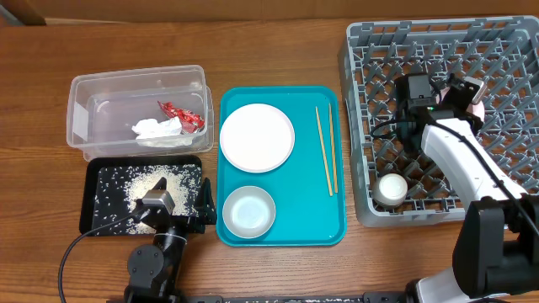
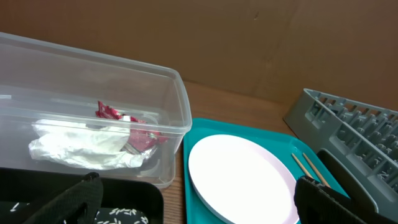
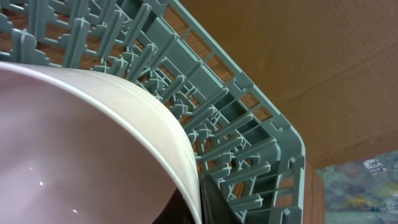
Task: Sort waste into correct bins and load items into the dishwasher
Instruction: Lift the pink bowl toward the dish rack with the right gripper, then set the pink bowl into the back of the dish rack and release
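Bowl (image 3: 87, 149) first, in the right wrist view: the right gripper (image 3: 198, 202) is clamped shut on its rim, two dark fingers showing at the lower edge. The bowl hangs tilted over the grey pegs of the rack (image 3: 249, 137), near a corner. It looks white with a faint pink cast, glossy, with small glints inside and a thick rounded lip. It is probably stiff, smooth and slippery; it may chip if knocked on a peg. The rim is the sensible hold, though a one-sided pinch may let it swing, so slow lowering seems wise.

Overhead, little of that bowl shows past the arm. A cup (image 1: 391, 188) sits in the rack's near left corner. On the teal tray (image 1: 337, 227) wait a plate (image 1: 257, 137), a second bowl (image 1: 249, 210) and chopsticks (image 1: 327, 150) — thin, light, likely best pinched mid-length. The tub (image 1: 84, 93) holds the napkin (image 1: 157, 129) and wrapper (image 1: 181, 114); grains (image 1: 152, 185) lie in the black tray (image 1: 93, 215).

In the left wrist view, the left gripper (image 2: 199, 211) stands wide apart and empty, over the black tray's edge, facing the tub and plate.
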You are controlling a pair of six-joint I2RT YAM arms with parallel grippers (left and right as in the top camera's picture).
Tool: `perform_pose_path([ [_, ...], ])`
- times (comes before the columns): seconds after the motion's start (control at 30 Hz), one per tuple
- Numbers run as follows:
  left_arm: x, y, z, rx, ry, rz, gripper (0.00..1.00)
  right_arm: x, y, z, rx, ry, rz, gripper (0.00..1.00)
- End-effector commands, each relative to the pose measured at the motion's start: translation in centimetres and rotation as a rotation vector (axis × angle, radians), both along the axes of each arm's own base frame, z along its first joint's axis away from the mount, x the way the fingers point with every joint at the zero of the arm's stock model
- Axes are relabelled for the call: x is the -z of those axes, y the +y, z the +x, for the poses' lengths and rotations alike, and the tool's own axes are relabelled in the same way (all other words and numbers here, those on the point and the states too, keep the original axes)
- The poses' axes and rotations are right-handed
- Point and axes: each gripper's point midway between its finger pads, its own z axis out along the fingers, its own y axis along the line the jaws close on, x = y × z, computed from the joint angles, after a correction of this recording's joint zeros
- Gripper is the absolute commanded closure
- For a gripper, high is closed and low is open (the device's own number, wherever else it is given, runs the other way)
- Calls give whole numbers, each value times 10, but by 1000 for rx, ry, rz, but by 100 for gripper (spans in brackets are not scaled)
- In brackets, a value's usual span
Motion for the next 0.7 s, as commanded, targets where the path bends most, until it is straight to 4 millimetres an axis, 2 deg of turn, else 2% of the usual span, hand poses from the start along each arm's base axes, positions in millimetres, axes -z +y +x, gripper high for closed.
perform_pose_path([
  [0.0, -1, -1, 0, 5, -6, -12, 0, 8, 12, 9, -36, 13, 34, 96],
  [0.07, -1, -1, 0, 5, -6, -12, 0, 7, 21, 10, -60, 23, 23, 96],
  [0.23, -1, 0, 0, 4, -5, -13, 0, -46, 9, 1, 9, -28, -259, 96],
  [0.3, -1, 0, 0, 4, -6, -12, 0, -52, 9, 0, 14, -52, -258, 96],
  [0.53, -1, -1, 0, 5, -6, -12, 0, -35, 3, 8, 19, -80, -165, 96],
  [0.67, -1, 0, 0, 4, -6, -12, 0, -23, 3, 10, 2, -31, -139, 96],
])
